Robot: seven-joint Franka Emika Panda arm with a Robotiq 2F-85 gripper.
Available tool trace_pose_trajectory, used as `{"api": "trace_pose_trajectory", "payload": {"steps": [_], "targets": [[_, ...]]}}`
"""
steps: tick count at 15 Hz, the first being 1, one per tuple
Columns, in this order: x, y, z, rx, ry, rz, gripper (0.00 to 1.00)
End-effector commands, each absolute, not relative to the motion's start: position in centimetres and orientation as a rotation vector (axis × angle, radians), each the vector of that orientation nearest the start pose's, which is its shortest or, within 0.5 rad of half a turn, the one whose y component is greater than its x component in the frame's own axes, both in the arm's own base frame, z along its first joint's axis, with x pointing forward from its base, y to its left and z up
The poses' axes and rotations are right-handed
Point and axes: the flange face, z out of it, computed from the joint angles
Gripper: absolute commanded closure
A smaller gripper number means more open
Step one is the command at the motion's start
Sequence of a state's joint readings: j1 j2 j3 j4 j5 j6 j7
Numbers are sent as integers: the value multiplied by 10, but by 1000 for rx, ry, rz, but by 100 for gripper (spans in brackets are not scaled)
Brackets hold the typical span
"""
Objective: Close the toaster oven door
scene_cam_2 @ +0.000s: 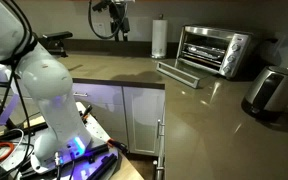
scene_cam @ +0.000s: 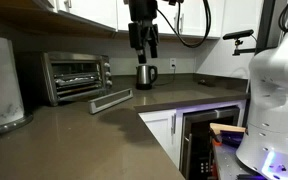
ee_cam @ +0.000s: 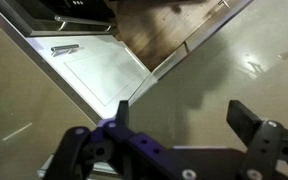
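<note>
The tabletop fills the foreground, the toaster oven stands open on it, and the end effector hangs high and empty.

The toaster oven sits below the end effector and well off to 1 side. The toaster oven door is folded down flat in front of it, just above the tabletop, lower than the end effector and between it and the oven. The door's long axis runs along the oven's front, so closing it likely means coming down past the free edge and pushing up and in toward the oven. There is only 1 arm, and it touches nothing. Both exterior views show the door, while the wrist view misses it. That view shows the 2 fingers standing wide apart over the tabletop and white cabinet fronts.
</note>
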State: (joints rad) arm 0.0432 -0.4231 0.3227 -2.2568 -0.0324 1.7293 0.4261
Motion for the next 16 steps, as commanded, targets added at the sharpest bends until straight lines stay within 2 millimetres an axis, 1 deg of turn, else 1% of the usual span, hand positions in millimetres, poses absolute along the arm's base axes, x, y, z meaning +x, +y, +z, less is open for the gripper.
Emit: {"api": "trace_pose_trajectory", "payload": {"steps": [1, 7, 10, 12, 16], "targets": [[387, 158, 511, -3334, 147, 93, 0], [387, 158, 511, -3334, 147, 93, 0], [406, 155, 502, -3363, 131, 48, 0], [421, 164, 491, -3395, 91, 9, 0], [457, 171, 473, -3427, -11, -71, 0]]}}
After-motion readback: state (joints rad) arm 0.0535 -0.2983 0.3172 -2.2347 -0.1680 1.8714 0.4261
